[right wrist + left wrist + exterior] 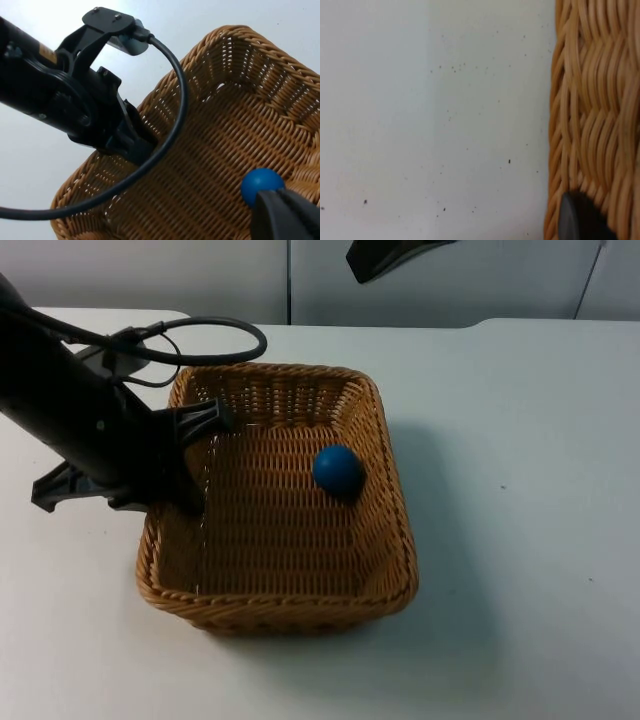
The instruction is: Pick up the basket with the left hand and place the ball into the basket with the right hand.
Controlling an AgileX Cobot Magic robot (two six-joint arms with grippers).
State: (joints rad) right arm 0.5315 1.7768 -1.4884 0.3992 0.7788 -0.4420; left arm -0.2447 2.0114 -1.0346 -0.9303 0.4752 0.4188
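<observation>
One wicker basket point(275, 590), rectangular and open-topped, occupies the near middle of the white table point(520, 540); its shadow falls on the table along its right side, and whether its base touches the surface cannot be told. Inside it lies one blue ball point(337, 469), against the right wall, nearer the far end than the near one. The right wrist view shows the same ball point(262, 183) lying free on the woven floor, touched by nothing.

The left gripper point(195, 465) is closed on the basket's left wall: one finger stands inside the wall, and the rest of the gripper lies outside it. In the left wrist view a black fingertip point(577, 220) presses against the weave of the basket point(592, 100), with bare table point(435, 115) beside it.

The right gripper point(395, 255) hangs above the far edge of the table, before the grey partition wall point(150, 270), well apart from the basket. Its finger opening cannot be told. Count: one basket, one ball, two grippers.
</observation>
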